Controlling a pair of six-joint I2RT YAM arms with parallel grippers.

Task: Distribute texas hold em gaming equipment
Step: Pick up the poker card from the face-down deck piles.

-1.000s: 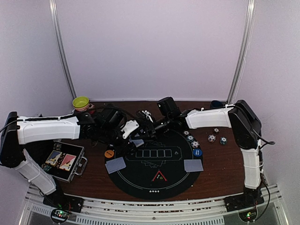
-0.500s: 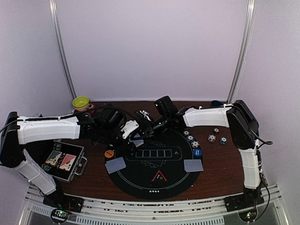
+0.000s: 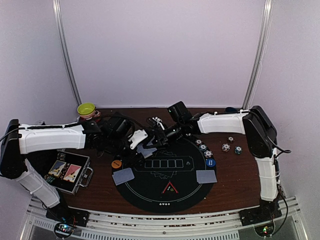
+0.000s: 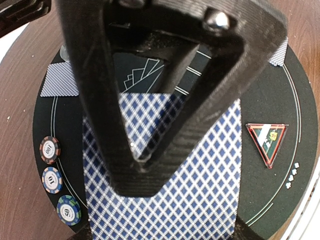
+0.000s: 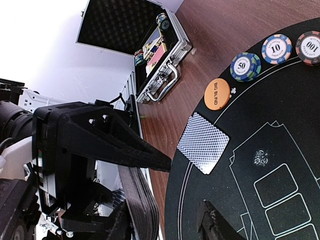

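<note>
Over the mat's (image 3: pixel 150 192) far edge, the left end effector (image 4: pixel 141 175) clamps the card deck (image 4: pixel 200 190). Just beside it is the right end effector (image 3: pixel 161 139); its grip is unclear.

BIG BLIND on orange button (image 5: pixel 217 94), green chip (image 5: pixel 245 66) 50, blue chip (image 5: pixel 276 48) 10, black chip (image 5: pixel 308 41) 100

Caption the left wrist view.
Left gripper pinching cards above the mat; three chips left, triangle marker right.
</note>
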